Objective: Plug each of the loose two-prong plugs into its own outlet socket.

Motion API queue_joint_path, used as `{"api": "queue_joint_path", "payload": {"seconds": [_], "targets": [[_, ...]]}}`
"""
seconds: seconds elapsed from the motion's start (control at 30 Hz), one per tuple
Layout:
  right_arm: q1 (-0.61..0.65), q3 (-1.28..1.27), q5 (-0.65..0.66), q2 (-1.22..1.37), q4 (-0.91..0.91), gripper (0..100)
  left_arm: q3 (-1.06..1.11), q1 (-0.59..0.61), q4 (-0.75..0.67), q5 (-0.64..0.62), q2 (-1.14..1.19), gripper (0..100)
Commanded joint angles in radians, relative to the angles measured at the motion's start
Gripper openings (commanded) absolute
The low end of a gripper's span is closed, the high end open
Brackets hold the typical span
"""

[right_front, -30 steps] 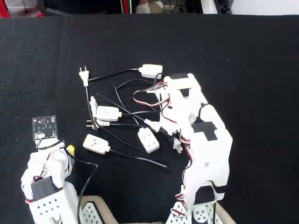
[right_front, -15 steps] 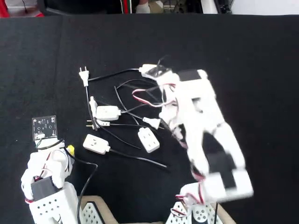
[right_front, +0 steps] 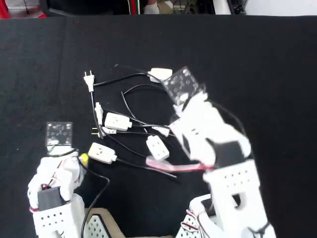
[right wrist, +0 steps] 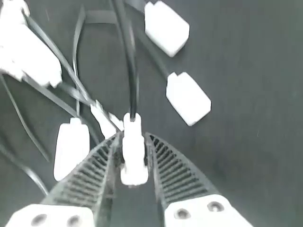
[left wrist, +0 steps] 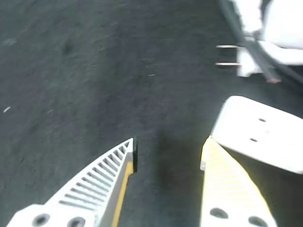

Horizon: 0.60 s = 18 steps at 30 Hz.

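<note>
My R gripper [right wrist: 132, 139] pinches a white plug [right wrist: 133, 163] by its body. My L gripper [left wrist: 169, 144] is part open, holding nothing, tip just beside an outlet socket [left wrist: 265, 137].

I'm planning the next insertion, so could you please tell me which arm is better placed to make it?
The right, probably: its gripper is shut on a white plug, ready to carry it. The left gripper is open and holds nothing, though a socket lies beside it.

Tangled black cables [right_front: 121, 78] crowding the sockets [right_front: 157, 148], bare table [right_front: 267, 64] beyond and, seemingly, to either side
</note>
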State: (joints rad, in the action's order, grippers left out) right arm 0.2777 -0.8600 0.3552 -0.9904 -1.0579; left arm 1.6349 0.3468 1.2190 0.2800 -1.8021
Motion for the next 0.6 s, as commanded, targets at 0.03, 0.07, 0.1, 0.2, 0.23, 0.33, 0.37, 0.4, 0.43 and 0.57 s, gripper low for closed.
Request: {"api": "queue_joint_path", "payload": {"seconds": [0.03,0.07,0.1,0.2,0.23,0.33,0.37,0.4,0.43,0.57], "targets": [[0.138,-0.174,-0.157,-0.200,0.249,1.2,-0.185,-0.183,0.002,-0.060,-0.008,24],[0.160,-0.206,-0.195,-0.231,0.292,1.2,-0.208,-0.214,-0.002,-0.089,-0.008,24],[0.183,-0.237,-0.238,-0.257,0.333,1.2,-0.228,-0.252,-0.002,-0.117,-0.008,24],[0.232,-0.318,-0.376,-0.312,0.439,1.2,-0.257,-0.380,-0.006,-0.219,-0.008,24],[0.244,-0.343,-0.419,-0.323,0.480,1.2,-0.254,-0.421,-0.025,-0.249,-0.008,24],[0.290,-0.417,-0.512,-0.329,0.624,1.2,-0.213,-0.478,-0.137,-0.307,-0.008,24],[0.305,-0.438,-0.535,-0.329,0.661,1.2,-0.199,-0.479,-0.176,-0.324,-0.008,24],[0.316,-0.456,-0.552,-0.329,0.690,1.2,-0.185,-0.479,-0.212,-0.341,-0.008,24],[0.321,-0.472,-0.568,-0.329,0.715,1.2,-0.177,-0.479,-0.233,-0.353,-0.008,24],[0.327,-0.519,-0.654,-0.329,0.793,1.2,-0.160,-0.489,-0.245,-0.367,-0.012,24]]}}
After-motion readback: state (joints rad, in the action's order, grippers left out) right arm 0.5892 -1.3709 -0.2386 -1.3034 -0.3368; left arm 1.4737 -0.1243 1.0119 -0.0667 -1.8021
